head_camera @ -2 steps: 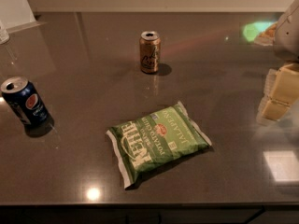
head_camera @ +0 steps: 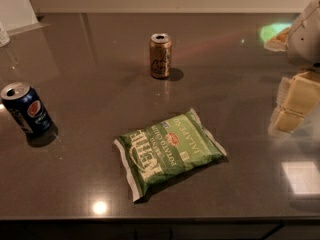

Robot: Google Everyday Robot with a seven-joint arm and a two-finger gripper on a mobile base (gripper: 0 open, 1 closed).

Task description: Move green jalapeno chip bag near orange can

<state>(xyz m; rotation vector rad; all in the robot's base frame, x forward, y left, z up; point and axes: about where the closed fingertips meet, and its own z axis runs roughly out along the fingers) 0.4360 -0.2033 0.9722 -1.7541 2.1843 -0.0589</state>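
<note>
The green jalapeno chip bag (head_camera: 170, 152) lies flat on the dark countertop, near the front and at the middle, with its white "Kettle" lettering facing up. The orange can (head_camera: 160, 56) stands upright further back, well apart from the bag. My gripper (head_camera: 294, 106), cream-coloured, hangs at the right edge of the view above the counter. It is to the right of the bag, holds nothing that I can see, and touches neither the bag nor the can.
A dark blue Pepsi can (head_camera: 26, 110) stands upright at the left. The counter's front edge (head_camera: 160, 219) runs just below the bag. A pale wall runs along the back, and a white object (head_camera: 15, 6) sits at the back left corner.
</note>
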